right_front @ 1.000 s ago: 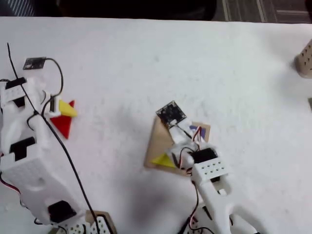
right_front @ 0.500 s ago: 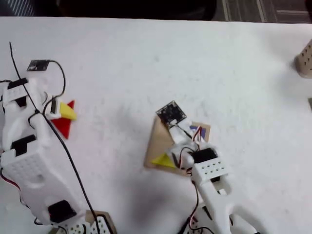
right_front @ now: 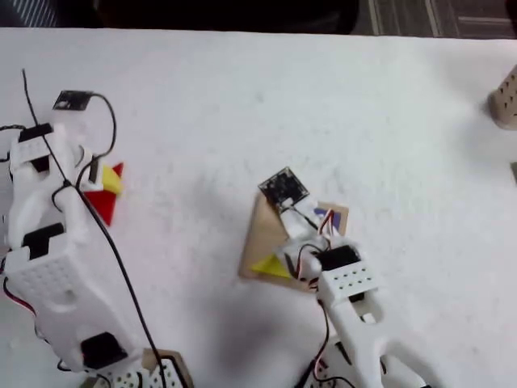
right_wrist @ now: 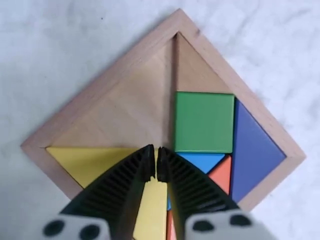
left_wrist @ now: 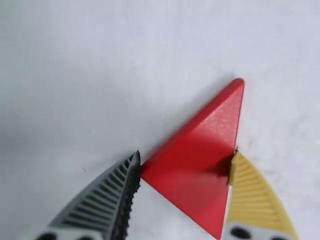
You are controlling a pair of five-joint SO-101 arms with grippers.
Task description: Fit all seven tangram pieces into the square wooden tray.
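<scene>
The square wooden tray [right_wrist: 125, 107] lies under my right gripper [right_wrist: 155, 165], which is shut with nothing in it. In the tray sit a green square [right_wrist: 204, 122], a dark blue triangle [right_wrist: 255, 150], a small light blue triangle [right_wrist: 202, 161], an orange piece [right_wrist: 222, 175] and a yellow triangle [right_wrist: 90, 162]; the rest is bare wood. At the left of the table lies a red triangle [left_wrist: 200, 170] [right_front: 105, 206]. My left gripper [left_wrist: 184, 162] is open around it, the black finger [left_wrist: 117, 192] at one corner and the yellow finger [left_wrist: 252, 195] against the opposite edge.
In the high view the right arm [right_front: 343, 279] covers much of the tray [right_front: 260, 234]. A perforated wooden block [right_front: 505, 101] stands at the far right edge. A black cable [right_front: 113, 259] runs along the left arm. White tabletop stretches between the arms and beyond.
The left arm has shifted a little to the right over the red triangle, covering more of it. The right arm and the tray have not moved.
</scene>
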